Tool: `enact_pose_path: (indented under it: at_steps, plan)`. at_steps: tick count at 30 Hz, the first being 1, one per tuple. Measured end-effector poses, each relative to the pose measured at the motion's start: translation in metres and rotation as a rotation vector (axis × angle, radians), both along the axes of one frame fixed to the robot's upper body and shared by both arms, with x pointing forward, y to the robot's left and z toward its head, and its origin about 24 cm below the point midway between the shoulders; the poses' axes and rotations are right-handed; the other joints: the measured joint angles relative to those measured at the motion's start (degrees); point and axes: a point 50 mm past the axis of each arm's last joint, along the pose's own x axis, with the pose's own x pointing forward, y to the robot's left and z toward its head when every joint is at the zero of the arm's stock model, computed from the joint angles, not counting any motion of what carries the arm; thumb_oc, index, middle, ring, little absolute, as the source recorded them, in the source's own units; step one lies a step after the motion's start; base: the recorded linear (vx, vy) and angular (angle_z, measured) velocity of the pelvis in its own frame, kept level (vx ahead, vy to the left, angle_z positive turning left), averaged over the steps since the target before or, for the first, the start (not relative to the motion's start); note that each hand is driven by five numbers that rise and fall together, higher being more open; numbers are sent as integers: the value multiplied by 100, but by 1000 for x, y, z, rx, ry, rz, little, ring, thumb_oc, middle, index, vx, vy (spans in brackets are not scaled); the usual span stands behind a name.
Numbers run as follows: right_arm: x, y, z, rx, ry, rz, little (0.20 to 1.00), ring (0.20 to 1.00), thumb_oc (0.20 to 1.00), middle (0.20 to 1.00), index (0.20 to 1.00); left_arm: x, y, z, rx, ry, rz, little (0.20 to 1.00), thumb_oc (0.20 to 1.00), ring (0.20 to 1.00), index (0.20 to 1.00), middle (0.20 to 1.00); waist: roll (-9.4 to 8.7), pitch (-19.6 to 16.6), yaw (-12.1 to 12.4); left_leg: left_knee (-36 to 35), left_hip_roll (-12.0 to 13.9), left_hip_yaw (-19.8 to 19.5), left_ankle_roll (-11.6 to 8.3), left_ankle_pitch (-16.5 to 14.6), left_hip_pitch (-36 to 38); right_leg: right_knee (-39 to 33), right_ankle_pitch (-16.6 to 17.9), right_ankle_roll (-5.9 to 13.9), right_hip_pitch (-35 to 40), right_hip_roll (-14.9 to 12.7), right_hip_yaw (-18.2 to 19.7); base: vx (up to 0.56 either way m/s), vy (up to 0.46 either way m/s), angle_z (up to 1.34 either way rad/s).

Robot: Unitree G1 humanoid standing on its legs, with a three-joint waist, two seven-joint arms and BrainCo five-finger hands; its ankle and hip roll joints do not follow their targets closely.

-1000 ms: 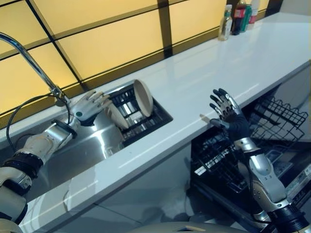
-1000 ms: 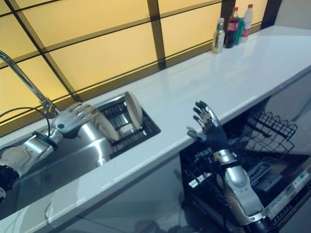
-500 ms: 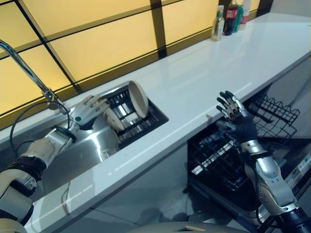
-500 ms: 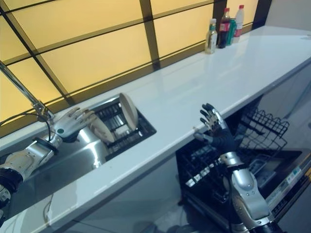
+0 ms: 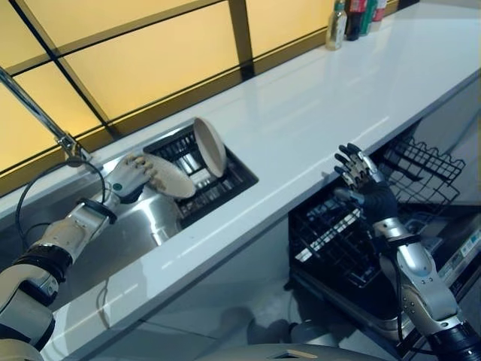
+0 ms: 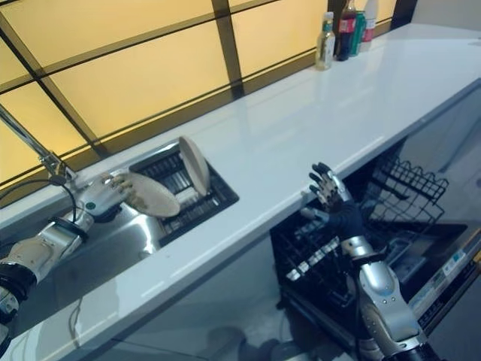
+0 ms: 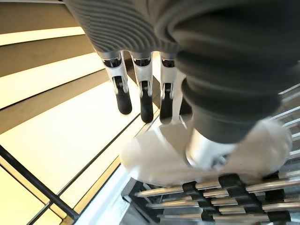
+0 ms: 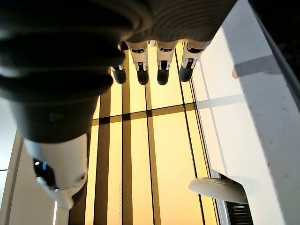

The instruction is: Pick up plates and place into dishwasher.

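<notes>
I have the left robot hand (image 5: 129, 175) over the sink (image 5: 143, 226), its thumb and fingers pinching the rim of a beige plate (image 5: 169, 176) that tilts just above the dark rack (image 5: 214, 184). A second plate (image 5: 210, 145) stands on edge in that rack. My right robot hand (image 5: 361, 180) hangs open, fingers spread, by the white bench (image 5: 331, 98) edge above the dishwasher's black wire basket (image 5: 338, 248).
</notes>
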Motion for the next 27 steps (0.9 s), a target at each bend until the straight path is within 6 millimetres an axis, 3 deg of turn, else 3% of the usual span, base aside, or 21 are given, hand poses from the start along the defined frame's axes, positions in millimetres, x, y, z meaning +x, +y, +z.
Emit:
enact_pose_path:
  at_steps: [19,23,27]
  plan:
    - [1,-7,4,-10,-14,-11,1000,1000,1000,1000,1000,-14,-1,-21,6,30,-36,200,200,200,200,200,-2,13,42,-1,25,144,-33,-25,183,88,-5,-6,49,-45,-164,2,-6,-4]
    - [1,-6,4,-2,-11,-8,1000,1000,1000,1000,1000,-14,-2,-18,-8,1,-61,200,200,200,200,200,-1,12,74,-1,46,143,-34,-24,184,86,-5,-7,50,-27,-177,-69,4,-1]
    - [1,-6,4,9,-8,-9,1000,1000,1000,1000,1000,-10,-4,-3,-47,-78,-83,200,200,200,200,200,-4,10,209,0,49,138,-26,-18,190,85,-4,-8,47,-26,-187,-73,4,-2]
